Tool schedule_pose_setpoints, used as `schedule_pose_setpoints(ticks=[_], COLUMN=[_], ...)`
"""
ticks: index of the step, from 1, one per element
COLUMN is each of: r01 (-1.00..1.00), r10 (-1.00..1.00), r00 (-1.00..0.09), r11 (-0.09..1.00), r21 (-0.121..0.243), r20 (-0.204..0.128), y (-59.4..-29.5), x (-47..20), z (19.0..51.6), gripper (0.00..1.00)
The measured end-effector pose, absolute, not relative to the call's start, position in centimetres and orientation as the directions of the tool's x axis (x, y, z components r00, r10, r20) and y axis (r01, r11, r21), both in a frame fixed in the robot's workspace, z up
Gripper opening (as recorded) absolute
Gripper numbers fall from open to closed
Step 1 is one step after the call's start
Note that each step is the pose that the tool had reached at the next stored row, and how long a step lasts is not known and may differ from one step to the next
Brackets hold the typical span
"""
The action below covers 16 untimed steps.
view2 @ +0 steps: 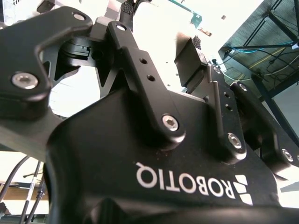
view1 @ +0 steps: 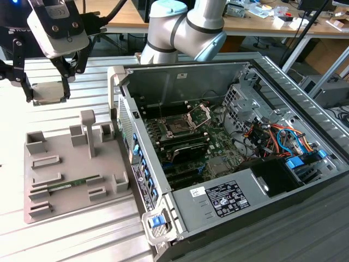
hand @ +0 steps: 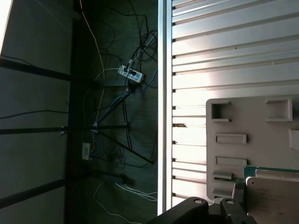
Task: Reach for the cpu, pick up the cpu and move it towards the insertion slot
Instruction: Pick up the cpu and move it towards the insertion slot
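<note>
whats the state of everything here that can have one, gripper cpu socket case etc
gripper: shut on the cpu
cpu: gripped, raised clear of the tray, roughly flat
insertion slot: bracket swung up, socket uncovered
memory stick: lying in a tray recess
tray: flat on the table
computer case: on its side, side panel off

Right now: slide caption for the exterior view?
Gripper holds the flat silvery square cpu beside the grey plastic tray, apart from the metal-framed dark insertion slot in the open case.
</note>
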<state>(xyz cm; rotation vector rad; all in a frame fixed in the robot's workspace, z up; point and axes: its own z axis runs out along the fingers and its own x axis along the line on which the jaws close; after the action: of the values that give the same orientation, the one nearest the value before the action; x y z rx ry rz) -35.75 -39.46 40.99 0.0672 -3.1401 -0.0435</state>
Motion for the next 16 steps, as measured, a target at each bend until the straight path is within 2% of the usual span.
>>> schedule_pose_setpoints(ticks=[16], r01=[-0.043], r10=[-0.043], r00=[-0.999], r11=[0.999], r21=[0.027], r20=[0.0], y=[-39.5], x=[-34.5], z=[41.0], gripper=[0.55])
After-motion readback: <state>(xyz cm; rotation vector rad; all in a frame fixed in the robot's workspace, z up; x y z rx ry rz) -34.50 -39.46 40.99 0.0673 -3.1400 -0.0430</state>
